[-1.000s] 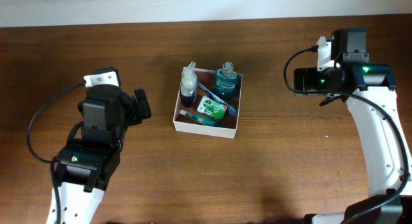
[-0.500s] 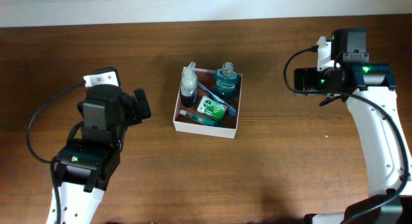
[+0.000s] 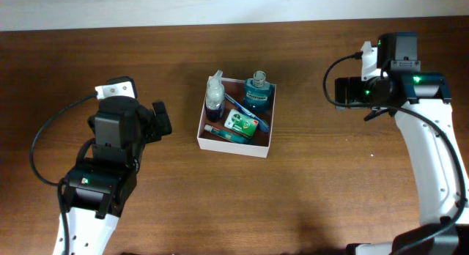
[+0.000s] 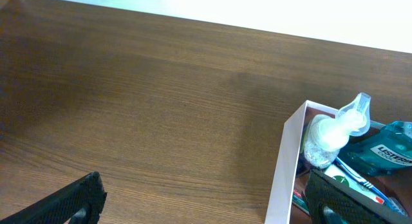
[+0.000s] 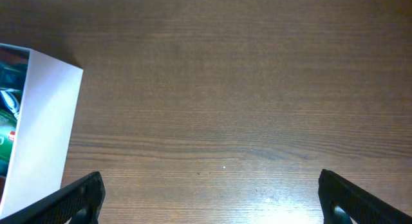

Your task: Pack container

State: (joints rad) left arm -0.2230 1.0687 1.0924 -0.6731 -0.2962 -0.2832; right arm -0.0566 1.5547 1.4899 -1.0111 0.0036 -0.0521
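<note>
The container (image 3: 231, 146), a shallow white-walled box, sits mid-table. Inside it stand a clear spray bottle (image 3: 214, 95) and a teal mouthwash bottle (image 3: 257, 94), with a green-and-white pack (image 3: 242, 123), a blue toothbrush and a teal-and-white tube lying beside them. My left gripper (image 3: 161, 119) is open over bare wood left of the box. In the left wrist view the box wall (image 4: 286, 166) and spray bottle (image 4: 335, 127) lie by my right finger (image 4: 347, 198). My right gripper (image 3: 339, 92) is open to the right, apart from the box, whose white wall (image 5: 42, 121) shows at the left.
The brown wooden table (image 3: 330, 196) ends at a white wall strip (image 3: 220, 6) along the back. Black cables loop from both arms, one at the far left (image 3: 44, 138) and one near the right arm (image 3: 330, 75).
</note>
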